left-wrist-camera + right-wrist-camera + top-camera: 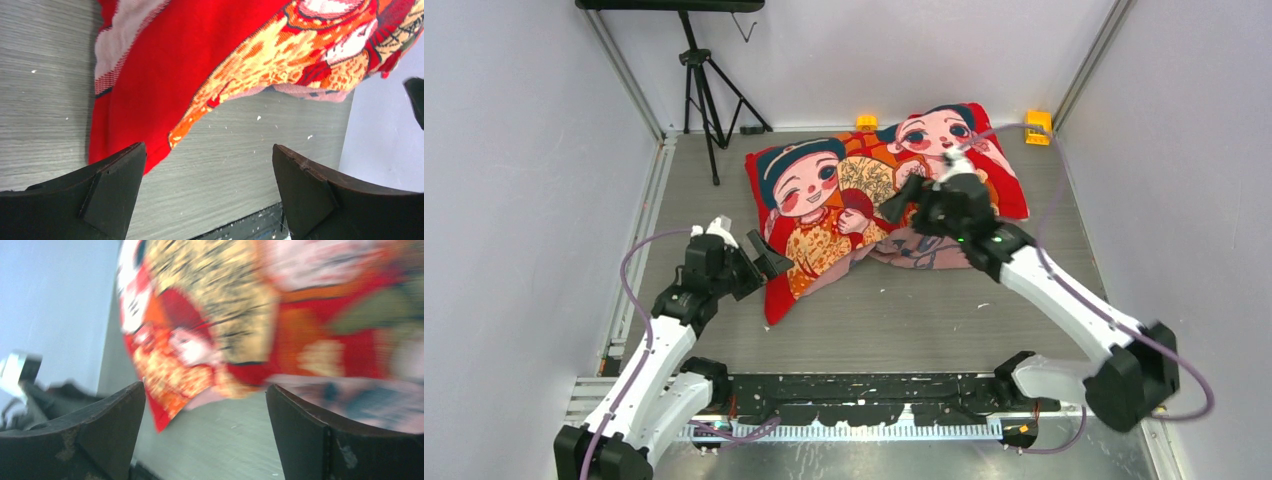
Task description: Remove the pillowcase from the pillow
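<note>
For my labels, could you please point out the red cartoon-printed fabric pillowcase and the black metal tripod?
red cartoon-printed fabric pillowcase [822, 238]: top external view, on the winking child's orange robe.
black metal tripod [694, 57]: top external view, on its hub.

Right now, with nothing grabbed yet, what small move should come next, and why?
Probably lower the left end effector and close it on the near-left corner of the pillowcase. Its jaws are open and empty, that red corner lies just ahead of them, and the right end effector hangs open over the middle.

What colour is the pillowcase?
The pillowcase is red with orange-and-gold cartoon children; clearest from the top camera.
</note>
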